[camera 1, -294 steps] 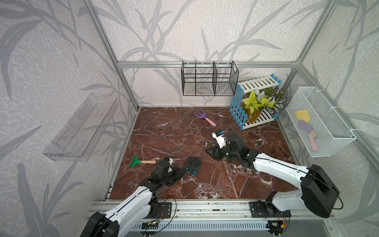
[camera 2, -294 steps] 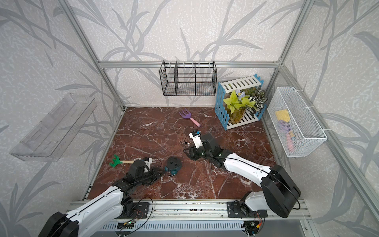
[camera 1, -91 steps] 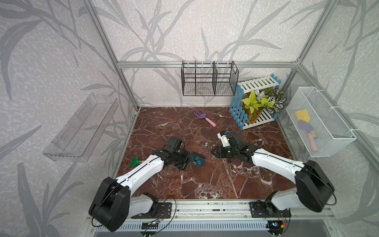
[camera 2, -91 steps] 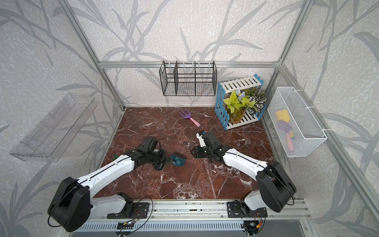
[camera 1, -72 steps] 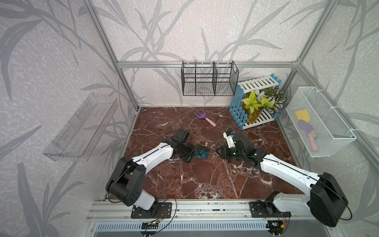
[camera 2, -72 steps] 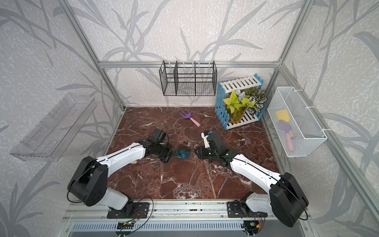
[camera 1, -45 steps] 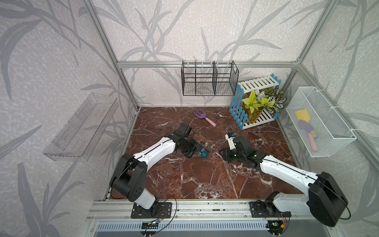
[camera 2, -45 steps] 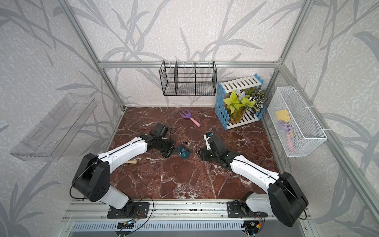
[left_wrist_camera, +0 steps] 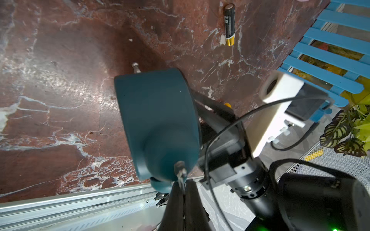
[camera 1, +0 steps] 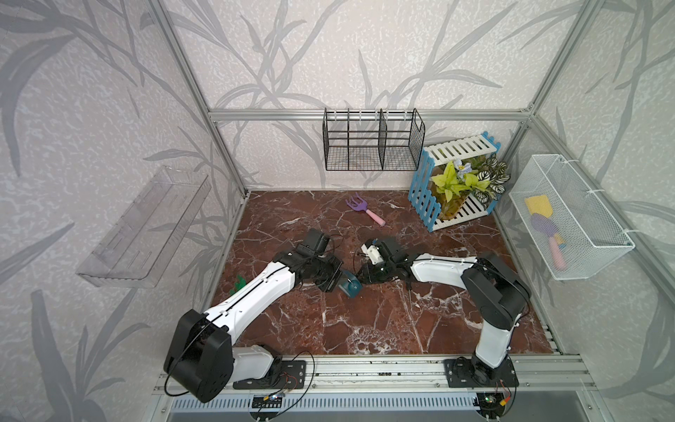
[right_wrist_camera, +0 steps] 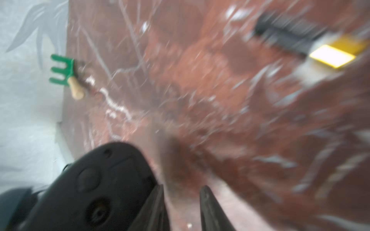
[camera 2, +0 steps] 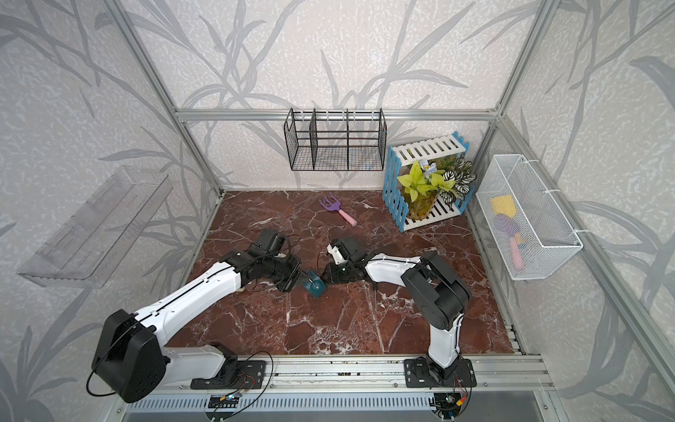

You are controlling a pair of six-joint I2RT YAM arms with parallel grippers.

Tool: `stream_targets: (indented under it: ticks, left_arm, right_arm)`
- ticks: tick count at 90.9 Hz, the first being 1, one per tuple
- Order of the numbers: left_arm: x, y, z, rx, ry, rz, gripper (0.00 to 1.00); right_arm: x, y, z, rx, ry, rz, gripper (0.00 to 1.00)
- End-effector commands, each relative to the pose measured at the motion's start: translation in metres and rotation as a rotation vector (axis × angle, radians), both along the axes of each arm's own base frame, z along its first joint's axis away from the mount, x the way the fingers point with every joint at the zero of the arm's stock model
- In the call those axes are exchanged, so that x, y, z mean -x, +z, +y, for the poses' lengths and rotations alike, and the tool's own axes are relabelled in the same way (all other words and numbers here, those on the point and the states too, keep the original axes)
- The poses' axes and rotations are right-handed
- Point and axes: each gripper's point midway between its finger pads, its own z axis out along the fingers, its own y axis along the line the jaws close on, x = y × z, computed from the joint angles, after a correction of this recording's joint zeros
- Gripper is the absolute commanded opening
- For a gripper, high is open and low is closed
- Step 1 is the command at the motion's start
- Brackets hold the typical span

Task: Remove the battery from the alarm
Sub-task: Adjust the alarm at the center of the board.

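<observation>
The dark-teal alarm (camera 1: pixel 350 287) (camera 2: pixel 315 285) is held just above the marble floor in both top views. In the left wrist view my left gripper (left_wrist_camera: pixel 180 186) is shut on a small metal pin at the edge of the alarm (left_wrist_camera: pixel 158 122). The battery (left_wrist_camera: pixel 229 24), black with a gold end, lies loose on the floor beyond the alarm. My right gripper (right_wrist_camera: pixel 181 189) (camera 1: pixel 361 278) is open with nothing between its fingers. One finger is right beside the alarm's black back (right_wrist_camera: pixel 104 190).
A black-and-yellow screwdriver (right_wrist_camera: pixel 296 40) lies on the floor, blurred. A green rake (camera 1: pixel 239 283) is near the left wall and a purple rake (camera 1: pixel 361 208) is at the back. A blue-and-white crate (camera 1: pixel 456 182) with plants stands at the back right.
The left arm has kept the alarm near the middle of the floor. The right gripper has moved left up to the alarm, and its jaws have narrowed.
</observation>
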Motion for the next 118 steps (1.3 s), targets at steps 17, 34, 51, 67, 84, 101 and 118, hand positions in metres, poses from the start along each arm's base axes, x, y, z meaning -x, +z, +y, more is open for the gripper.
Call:
stream_targets:
  ticks: [17,34,51,67,84,101,118]
  left_arm:
    - [-0.01,-0.014,-0.009,0.014,0.001,-0.001,0.18]
    - [-0.013,-0.028,-0.012,0.001,-0.002,0.016,0.28]
    - [-0.018,-0.029,-0.016,0.008,-0.006,0.005,0.34]
    - [-0.026,-0.023,-0.028,0.05,-0.028,-0.033,0.41]
    - [-0.033,-0.006,-0.035,0.105,-0.06,-0.126,0.58]
    - [-0.035,0.006,-0.041,0.187,-0.076,-0.218,0.65]
    - [-0.046,0.03,-0.041,0.251,-0.091,-0.364,0.73]
  right_arm:
    - [0.026,-0.005,0.009,-0.073,-0.001,0.126,0.34]
    - [0.021,-0.008,-0.007,-0.003,-0.051,0.096,0.35]
    - [0.002,-0.003,-0.051,0.126,-0.188,0.008,0.37]
    - [-0.009,0.026,-0.081,0.127,-0.256,-0.1,0.39]
    - [-0.011,0.065,-0.097,0.057,-0.276,-0.257,0.42]
    - [-0.007,0.099,-0.124,0.051,-0.317,-0.383,0.43]
    - [0.004,0.123,-0.157,0.081,-0.365,-0.491,0.45]
